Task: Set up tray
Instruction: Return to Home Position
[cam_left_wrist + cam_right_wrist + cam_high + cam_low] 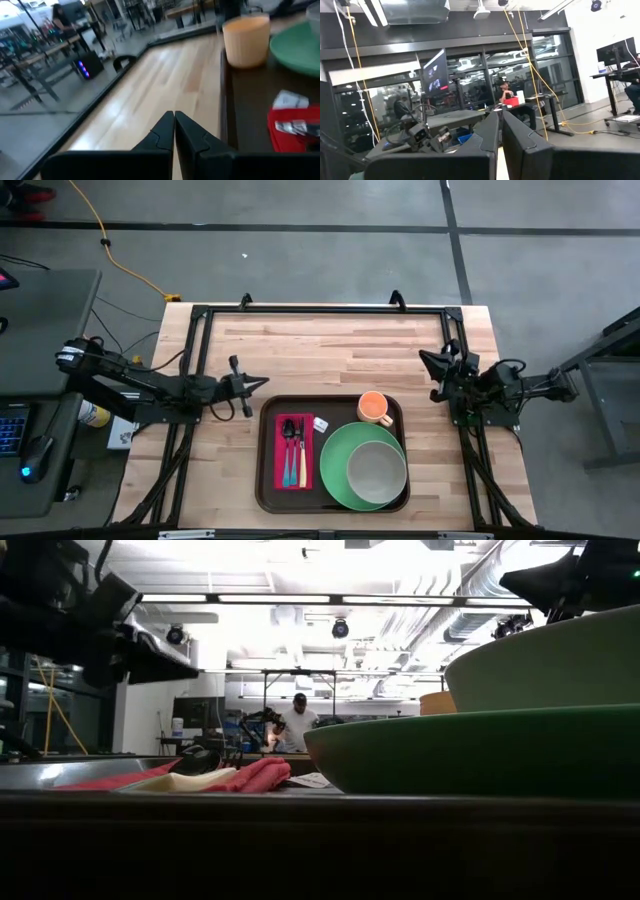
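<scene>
The dark brown tray lies at the table's near middle. On it sit a red napkin carrying cutlery, a green plate with a pale bowl in it, an orange cup and a small white packet. My left gripper is shut, just off the tray's far left corner, touching nothing; its wrist view shows the shut fingers over bare wood beside the tray. My right gripper is shut, at the table's right side, away from the tray.
Bare wood spreads across the far half of the table. A black frame runs along the far edge and both sides. A yellow cable lies on the floor beyond. People stand in the room behind.
</scene>
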